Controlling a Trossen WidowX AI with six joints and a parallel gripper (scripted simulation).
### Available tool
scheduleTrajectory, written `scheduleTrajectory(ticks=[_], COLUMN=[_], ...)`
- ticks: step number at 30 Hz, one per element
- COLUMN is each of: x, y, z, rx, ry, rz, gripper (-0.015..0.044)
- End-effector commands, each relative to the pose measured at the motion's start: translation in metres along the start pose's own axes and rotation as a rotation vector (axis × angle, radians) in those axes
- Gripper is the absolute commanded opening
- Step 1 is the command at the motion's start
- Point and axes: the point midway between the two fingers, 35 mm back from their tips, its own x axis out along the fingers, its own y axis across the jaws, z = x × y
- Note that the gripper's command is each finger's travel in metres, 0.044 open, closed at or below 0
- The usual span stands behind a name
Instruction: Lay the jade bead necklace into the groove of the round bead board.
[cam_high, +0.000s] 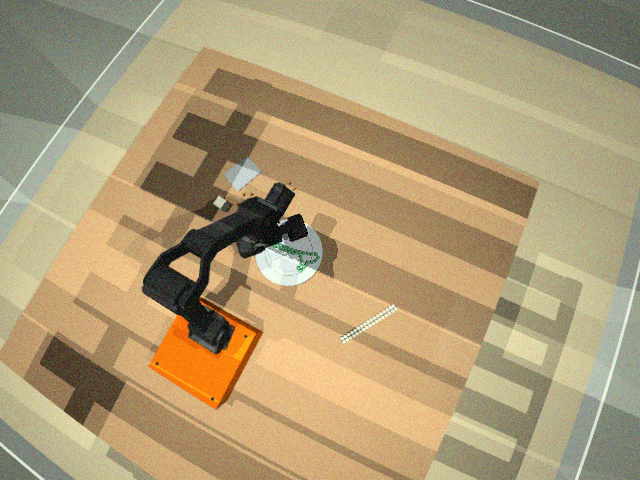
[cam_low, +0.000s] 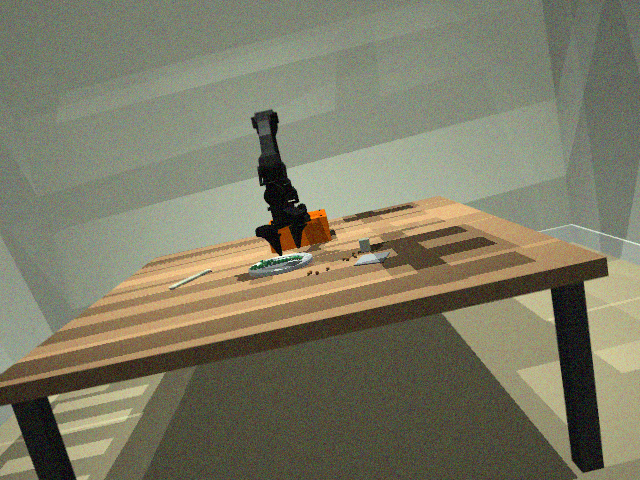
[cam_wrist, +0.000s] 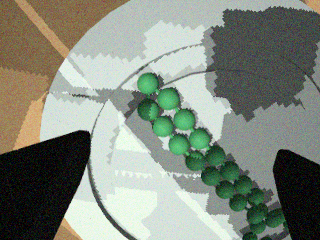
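Observation:
The jade bead necklace lies on the round white bead board. In the wrist view, its two green strands run close together from a folded end over the groove at upper centre, across the inner disc, to the lower right. In the top view, it bends into a small loop toward the board's right side. My gripper is open above the board, its fingers wide apart on either side of the strands. The right finger hides part of the necklace in the wrist view.
A double white bead strand lies on the table right of the board in the top view. A pale flat square, a small pale block and several small brown beads lie on the board's other side.

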Motion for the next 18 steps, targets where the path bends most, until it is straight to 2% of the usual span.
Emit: scheduleTrajectory(ticks=[1, 4, 11, 13, 18], x=[-0.005, -0.008, -0.016, -0.017, -0.017], y=[-0.023, -0.041, -0.074, -0.077, -0.077], z=[-0.018, -0.035, -0.080, -0.085, -0.085], rx=[0.439, 0.813, 1.661, 1.744, 1.744], ry=[0.002, -0.001, -0.001, -0.002, -0.002], rz=[-0.005, -0.008, -0.015, -0.015, -0.015], gripper=[0.0204, 0.0125, 0.0120, 0.0120, 0.0120])
